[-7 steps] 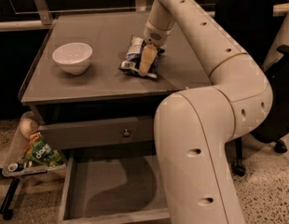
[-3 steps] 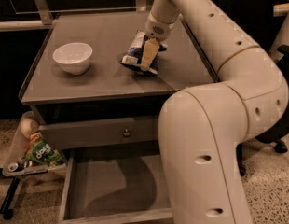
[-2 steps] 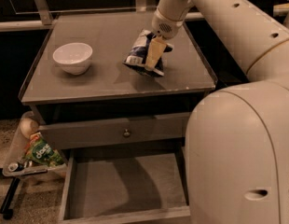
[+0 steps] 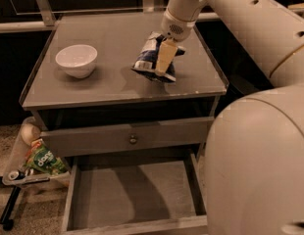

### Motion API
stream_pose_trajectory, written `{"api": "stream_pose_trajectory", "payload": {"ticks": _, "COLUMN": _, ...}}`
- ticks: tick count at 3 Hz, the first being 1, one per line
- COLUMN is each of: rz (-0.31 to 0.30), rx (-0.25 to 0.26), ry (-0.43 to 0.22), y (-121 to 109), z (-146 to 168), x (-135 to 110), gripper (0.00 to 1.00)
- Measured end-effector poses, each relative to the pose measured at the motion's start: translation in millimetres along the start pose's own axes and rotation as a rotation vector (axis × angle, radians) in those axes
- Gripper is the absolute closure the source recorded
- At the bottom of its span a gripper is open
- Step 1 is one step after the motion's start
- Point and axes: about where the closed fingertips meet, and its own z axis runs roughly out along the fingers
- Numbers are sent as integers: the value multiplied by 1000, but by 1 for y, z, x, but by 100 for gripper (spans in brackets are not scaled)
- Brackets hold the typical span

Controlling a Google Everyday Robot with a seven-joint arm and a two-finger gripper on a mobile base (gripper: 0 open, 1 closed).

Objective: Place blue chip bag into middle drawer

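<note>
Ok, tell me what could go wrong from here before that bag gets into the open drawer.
1. The gripper pinches the blue chip bag above the tabletop, and the bag hangs tilted; it might slip out on the way.
2. The middle drawer sits low, beneath the tabletop edge and the closed drawer front; bag or arm could catch them going down.

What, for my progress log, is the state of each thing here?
claw: over the tabletop, shut on the blue chip bag.
blue chip bag: held tilted, not in the drawer.
middle drawer: pulled open, floor bare.
upper drawer front: closed.
white bowl: upright on the tabletop.
green snack packet: lying low at the left, outside the drawer.
</note>
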Motion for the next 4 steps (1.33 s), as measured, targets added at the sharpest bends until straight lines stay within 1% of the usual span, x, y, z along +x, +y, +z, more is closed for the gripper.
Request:
{"api": "stream_pose_trajectory", "payload": {"ticks": 1, "rz": 64, "rx": 23, "ry": 14, "y": 33, "z": -29, "x": 17, "gripper": 100}}
{"api": "stream_pose_trajectory", "payload": {"ticks": 2, "rz": 163, "rx": 12, "ry": 18, "y": 90, "z": -56, "x": 38, "gripper": 100}}
{"api": "stream_pose_trajectory", "payload": {"ticks": 3, "rz": 173, "rx": -27, "ry": 68, "y": 111, "z": -38, "x": 53, "gripper": 100}}
{"api": "stream_pose_trajectory", "payload": {"ticks": 4, "rz": 173, "rx": -28, "ry": 68, "y": 111, "z": -38, "x": 53, "gripper": 100}}
